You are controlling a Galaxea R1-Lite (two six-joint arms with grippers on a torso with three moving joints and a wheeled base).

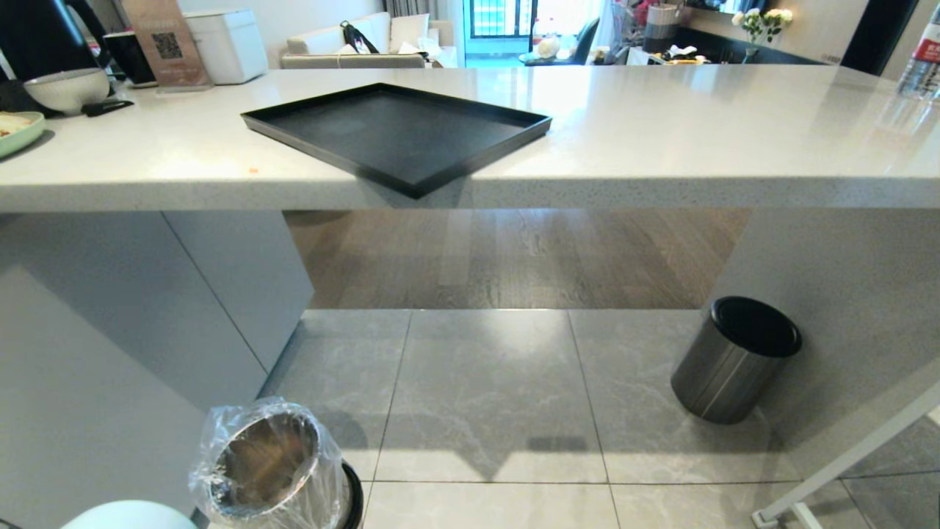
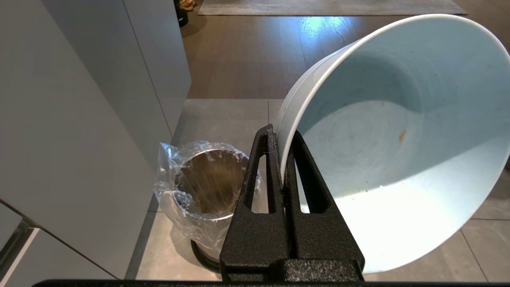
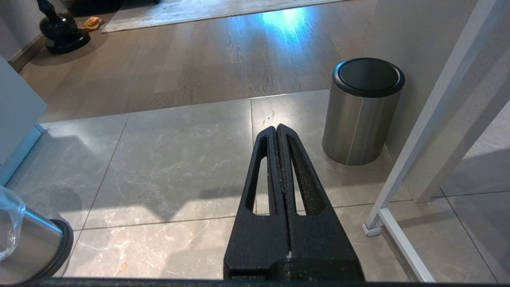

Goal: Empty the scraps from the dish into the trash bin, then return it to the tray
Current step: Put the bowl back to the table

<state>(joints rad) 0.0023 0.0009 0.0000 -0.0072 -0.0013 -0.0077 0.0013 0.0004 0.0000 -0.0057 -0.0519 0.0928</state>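
Left gripper [image 2: 283, 159]: closed tight on the rim of the dish, one finger inside the wall and one outside.
Dish [image 2: 398, 139]: pale blue-white bowl held tipped on its side, its opening turned toward the wrist camera; in the head view only a pale curve of it shows at the bottom edge, just beside the bin.
Scraps [image 2: 402, 134]: only a small orange fleck and a few specks cling to the inside of the bowl; no sticks show in it.
Trash bin [image 1: 273, 463]: shiny metal cylinder with a crinkled clear liner over its rim, standing on the tiled floor next to the grey cabinet, below and beside the held dish; its contents cannot be made out.
Right gripper [image 3: 276, 159]: fingers pressed together, holding nothing, hanging above the floor tiles.
Tray [image 1: 396, 136]: matte-black rectangle on the table, one corner poking past the table's near edge, with nothing on it.
Table [image 1: 661, 139]: pale stone top; a grey-white bowl [image 1: 66, 90] and the edge of a green plate [image 1: 18, 132] sit at its far left.
Second bin [image 1: 734, 360]: dark-grey cylinder with a black top, on the floor at the right, well apart from the lined one.
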